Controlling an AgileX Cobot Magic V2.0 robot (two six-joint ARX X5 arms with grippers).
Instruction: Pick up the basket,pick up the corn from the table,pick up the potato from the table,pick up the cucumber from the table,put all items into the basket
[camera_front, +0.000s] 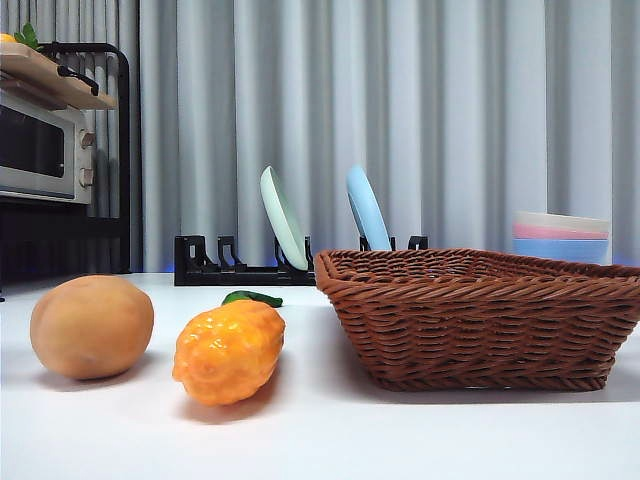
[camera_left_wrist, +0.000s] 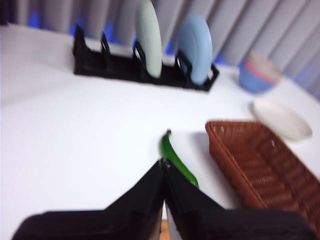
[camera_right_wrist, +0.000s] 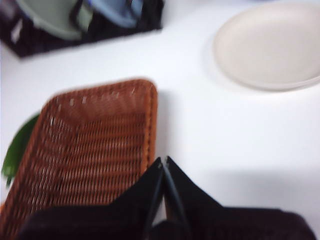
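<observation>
Nearest to the front camera lies the corn (camera_front: 229, 350), bumpy and orange-yellow, on the white worktop (camera_front: 320, 440). At its 9 o'clock, just beside it but apart, rests the tan potato (camera_front: 91, 326). Behind the corn, at 12 o'clock, only the dark green tip of the cucumber (camera_front: 252, 297) shows; the left wrist view shows the cucumber (camera_left_wrist: 176, 160) lying beside the basket's edge. At 3 o'clock of the corn stands the brown wicker basket (camera_front: 480, 318), with nothing visible inside it. The left gripper (camera_left_wrist: 164, 162) is held high, well back from the cucumber, its fingers pressed together. The right gripper (camera_right_wrist: 163, 161) is held high, back from the basket, fingers also pressed together. Neither gripper holds anything.
</observation>
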